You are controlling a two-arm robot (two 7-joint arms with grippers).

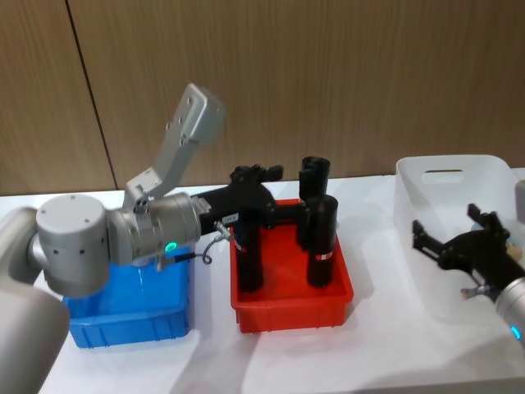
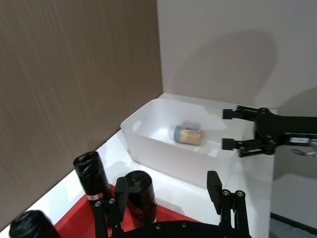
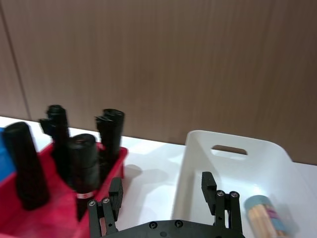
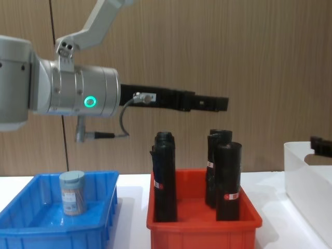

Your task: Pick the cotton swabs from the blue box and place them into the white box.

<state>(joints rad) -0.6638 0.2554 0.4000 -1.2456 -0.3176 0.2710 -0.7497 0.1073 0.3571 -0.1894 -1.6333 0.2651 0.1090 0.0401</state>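
While the cotton swabs (image 4: 72, 193) stand in the blue box (image 4: 31, 229), left claw (image 2: 167, 179) and right claw (image 2: 224, 129) both hang open and empty, so the left probably needs to fetch them next.

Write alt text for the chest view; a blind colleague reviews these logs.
One jar of cotton swabs stands upright in the blue box at left, while the left gripper reaches out empty, high above a red bin holding upright black rolls. At the right edge, the right gripper hangs by the white box.
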